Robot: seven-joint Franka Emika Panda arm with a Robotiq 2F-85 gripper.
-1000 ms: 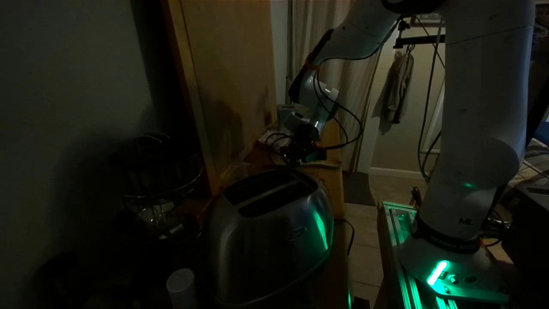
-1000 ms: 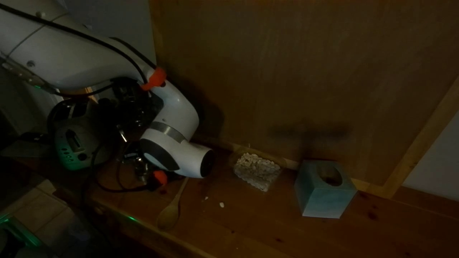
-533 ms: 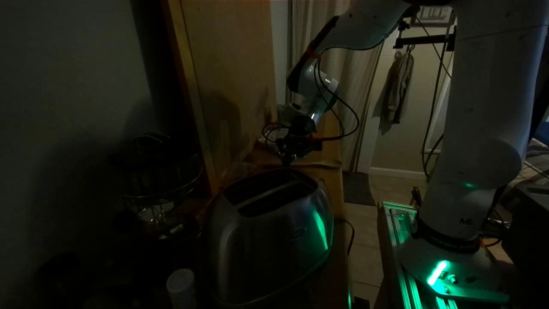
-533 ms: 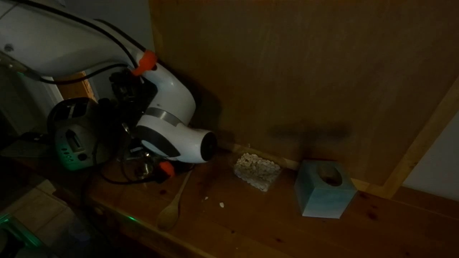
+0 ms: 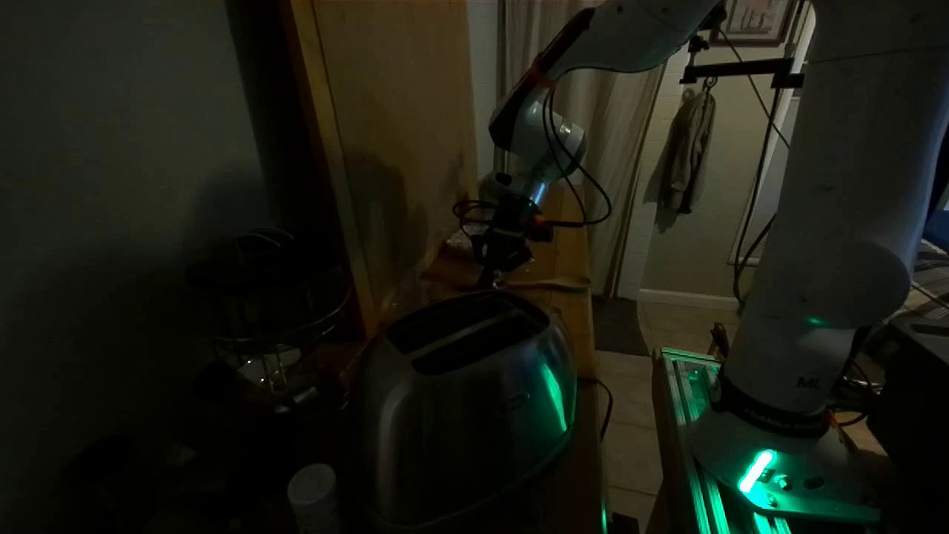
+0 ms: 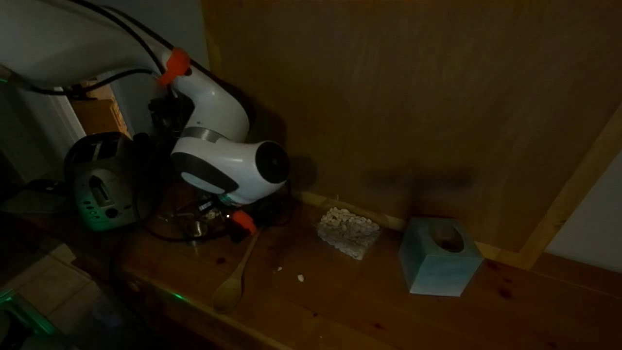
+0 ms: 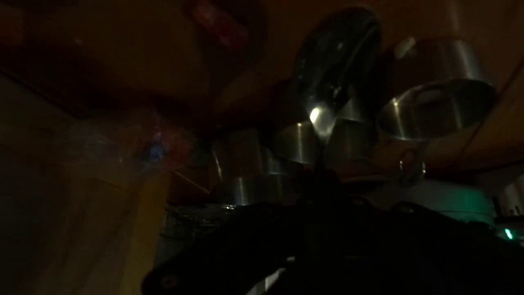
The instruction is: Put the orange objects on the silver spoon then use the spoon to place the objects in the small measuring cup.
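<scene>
In the wrist view my gripper [image 7: 318, 176] is shut on the handle of the silver spoon [image 7: 337, 57], whose bowl points away from the jaws. Contents of the bowl are too dark to tell. Several metal measuring cups stand below and around it: one at the right [image 7: 442, 98], one behind the spoon's neck [image 7: 297, 143], one lower left [image 7: 254, 186]. A small metal cup [image 6: 195, 227] also shows in an exterior view. My gripper [image 5: 493, 280] is low behind the toaster in an exterior view. A reddish object [image 7: 221, 24] lies on the table; I make out no clearly orange objects.
A toaster [image 5: 474, 415] stands close to the gripper. A wooden spoon [image 6: 228, 291], a clear container of pale pieces [image 6: 347, 233], loose pale bits [image 6: 300, 278] and a tissue box [image 6: 440, 262] are on the table. Crinkled clear plastic [image 7: 155, 149] lies beside the board.
The forearm and wrist have risen in both exterior views, and the wrist has tilted. The gripper has shifted slightly left behind the toaster. The tabletop objects have not visibly moved.
</scene>
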